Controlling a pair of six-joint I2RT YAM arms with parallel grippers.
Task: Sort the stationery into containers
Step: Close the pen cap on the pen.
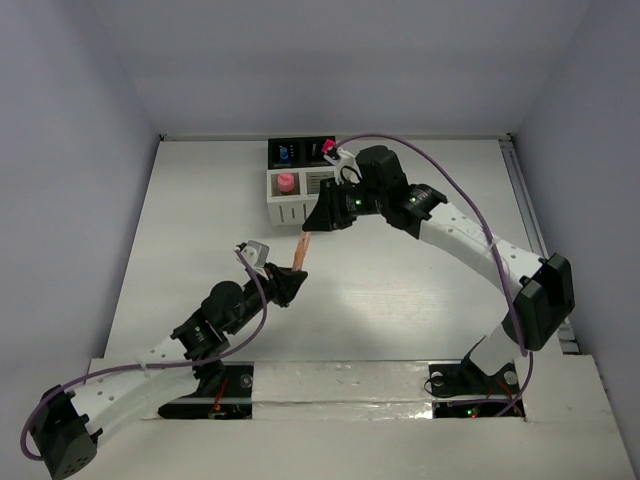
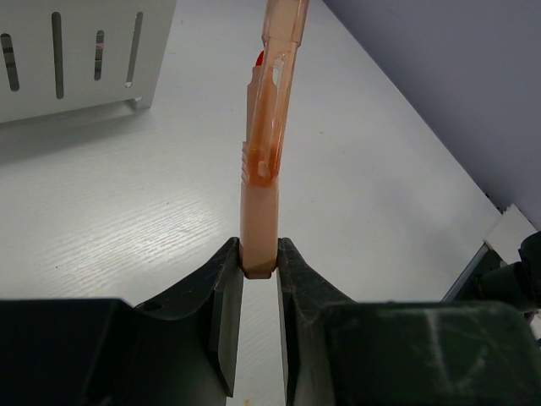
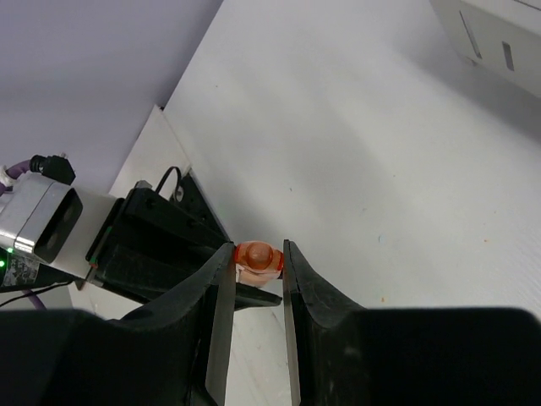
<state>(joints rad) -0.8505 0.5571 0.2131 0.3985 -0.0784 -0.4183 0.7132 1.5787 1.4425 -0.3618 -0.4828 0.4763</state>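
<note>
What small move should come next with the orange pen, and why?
Probably open the left tool. It clamps the orange pen at its lower end while the right tool seems closed on the other end, and the right tool is nearer the containers, so it could carry the pen there.

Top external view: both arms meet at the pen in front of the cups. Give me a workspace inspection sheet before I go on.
Surface: white table, no damage seen.
Job's things: orange pen held off the table between both grippers; containers at the back; pink-capped highlighter in a white cup; blue item and pink item in the black cups.
Clutter: nothing seen.
Grippers: left gripper shut on the pen's lower end; right gripper shut on its upper end.
Cables: left purple cable and right purple cable loop clear of the pen.
Surroundings: plain grey walls.
</note>
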